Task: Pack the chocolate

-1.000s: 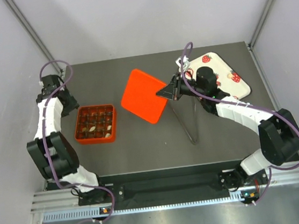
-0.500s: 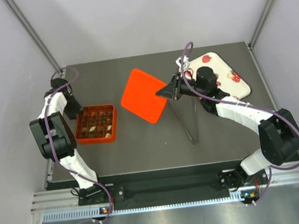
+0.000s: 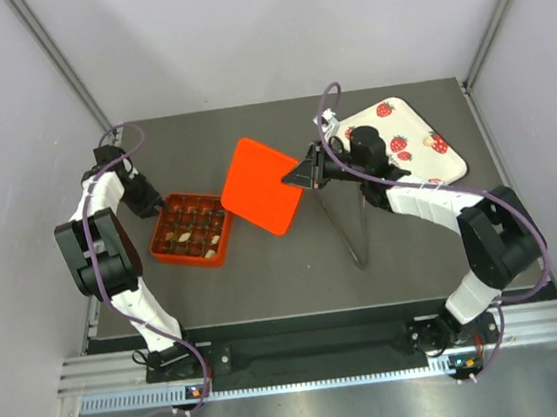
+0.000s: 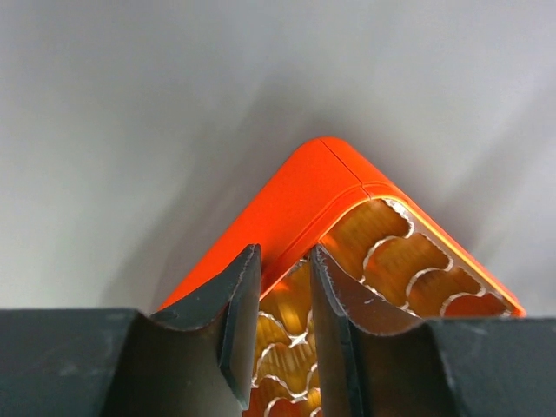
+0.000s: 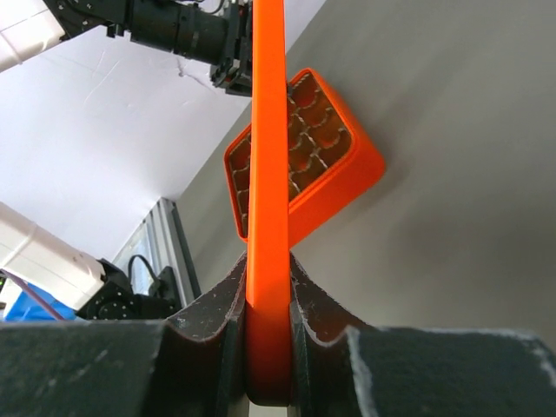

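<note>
The chocolate [image 3: 190,229], mostly dark brown pieces with a few pale ones, is sitting in the square compartments of the orange-red box [image 3: 189,263] on the left part of the table [image 3: 295,267]. Compared with half a second ago, the box is now lying turned at an angle and shifted a little toward the centre. The flat orange-red lid [image 3: 259,185] has also come leftward, so its near corner is now reaching the box's right corner in the top view.

From this I judge that the filling is finished and the closing step is under way, with box and lid being brought together.

The left gripper [image 3: 160,206] is pinching the box at its far-left corner. In the left wrist view its fingers [image 4: 239,330] are nearly closed, straddling the wall there, one outside and one over the compartments. The left arm is folding up along the table's left edge, forearm angled inward.

The right gripper [image 3: 298,177] is clamped tight on the lid's right edge, holding it edge-on in its wrist view, with the box visible beyond. The right arm is stretching leftward from beside the strawberry-print tray [image 3: 412,123].
</note>
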Controlling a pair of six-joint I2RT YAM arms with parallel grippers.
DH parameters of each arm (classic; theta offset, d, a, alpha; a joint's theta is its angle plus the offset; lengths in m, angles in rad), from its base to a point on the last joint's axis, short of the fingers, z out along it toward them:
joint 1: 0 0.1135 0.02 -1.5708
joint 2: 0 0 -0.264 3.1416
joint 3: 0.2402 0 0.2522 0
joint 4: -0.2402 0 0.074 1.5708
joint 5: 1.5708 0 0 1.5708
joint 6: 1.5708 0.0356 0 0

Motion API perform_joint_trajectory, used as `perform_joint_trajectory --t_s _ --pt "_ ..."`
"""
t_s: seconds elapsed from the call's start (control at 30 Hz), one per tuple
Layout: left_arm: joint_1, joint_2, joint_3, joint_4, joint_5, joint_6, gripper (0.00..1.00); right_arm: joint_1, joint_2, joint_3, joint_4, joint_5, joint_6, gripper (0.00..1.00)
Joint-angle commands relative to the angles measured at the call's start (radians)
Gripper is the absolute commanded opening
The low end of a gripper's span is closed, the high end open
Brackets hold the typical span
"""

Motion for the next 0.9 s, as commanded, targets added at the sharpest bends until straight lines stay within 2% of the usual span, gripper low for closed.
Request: perform_joint_trajectory --t_s 0.0,0.07,0.1,0.2,0.33,0.4,0.57,0.73,0.87 --pt "-0.002 -0.035 0.009 0.033 0.106 -0.036 0.35 0.051 0.035 0.096 0.072 -0.006 0.029 0.0" --pt "-0.002 -0.045 0.041 0.013 0.095 -0.034 0.39 0.076 0.064 0.128 0.075 -0.008 0.049 0.0" --pt "-0.001 -0.052 0.061 0.001 0.084 -0.033 0.46 0.083 0.075 0.14 0.08 -0.012 0.061 0.0" --pt "-0.001 -0.065 0.16 -0.07 0.017 -0.033 0.54 0.116 0.13 0.206 0.098 -0.02 0.138 0.0" --pt "-0.001 -0.13 0.225 -0.078 -0.074 -0.08 0.57 0.165 0.242 0.309 0.117 -0.034 0.252 0.0" --pt "0.001 -0.194 0.208 -0.036 -0.095 -0.095 0.56 0.195 0.322 0.373 0.123 -0.04 0.289 0.0" --pt "0.001 -0.36 0.041 0.102 -0.147 -0.122 0.56 0.246 0.504 0.496 0.193 -0.078 0.408 0.0" --pt "0.001 -0.455 -0.065 0.159 -0.166 -0.125 0.55 0.286 0.636 0.662 0.135 -0.109 0.437 0.0" --pt "0.001 -0.487 -0.111 0.165 -0.117 -0.134 0.55 0.3 0.698 0.738 0.071 -0.094 0.429 0.0"
